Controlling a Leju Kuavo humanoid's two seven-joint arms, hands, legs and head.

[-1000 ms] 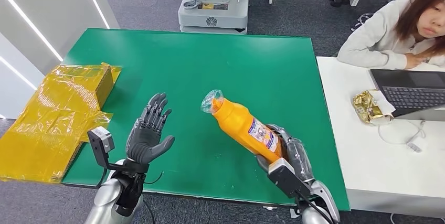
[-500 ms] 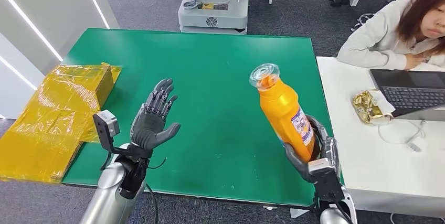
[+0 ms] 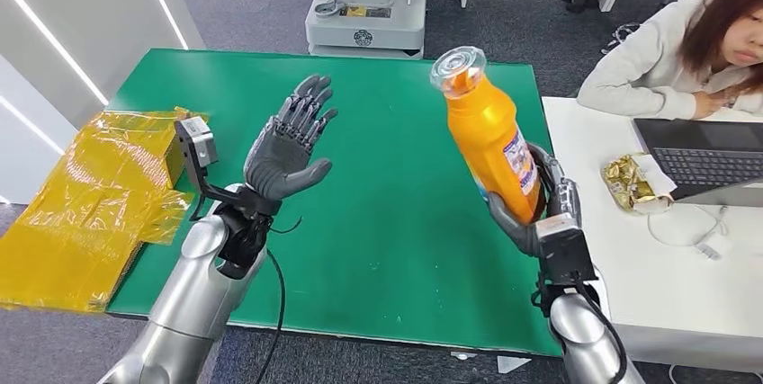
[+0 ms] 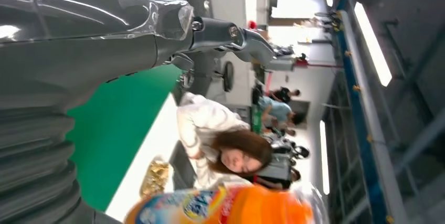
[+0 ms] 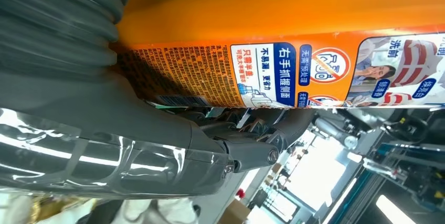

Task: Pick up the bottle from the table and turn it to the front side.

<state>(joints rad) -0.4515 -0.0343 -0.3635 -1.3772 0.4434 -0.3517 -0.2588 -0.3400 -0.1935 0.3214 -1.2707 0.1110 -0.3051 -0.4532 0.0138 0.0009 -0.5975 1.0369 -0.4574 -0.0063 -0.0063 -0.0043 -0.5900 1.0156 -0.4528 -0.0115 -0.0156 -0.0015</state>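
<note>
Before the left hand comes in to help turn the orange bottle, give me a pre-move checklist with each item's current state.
1. Right hand grips the orange bottle by its lower body: ok.
2. Bottle clear of the green table: ok.
3. Bottle near upright, cap on top: ok.
4. Left hand holds nothing, fingers spread: ok.
5. Gap between left hand and bottle unobstructed: ok.
6. Front label faces the head view: cannot tell.

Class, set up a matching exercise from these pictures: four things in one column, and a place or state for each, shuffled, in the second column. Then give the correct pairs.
Things:
1. orange bottle
2. left hand
3. yellow plastic wrap
4. laptop

Places or states:
A. on the white table
B. open, raised over the green table
C. held nearly upright by the right hand
D. at the green table's left edge

Pairs: 1-C, 2-B, 3-D, 4-A
</note>
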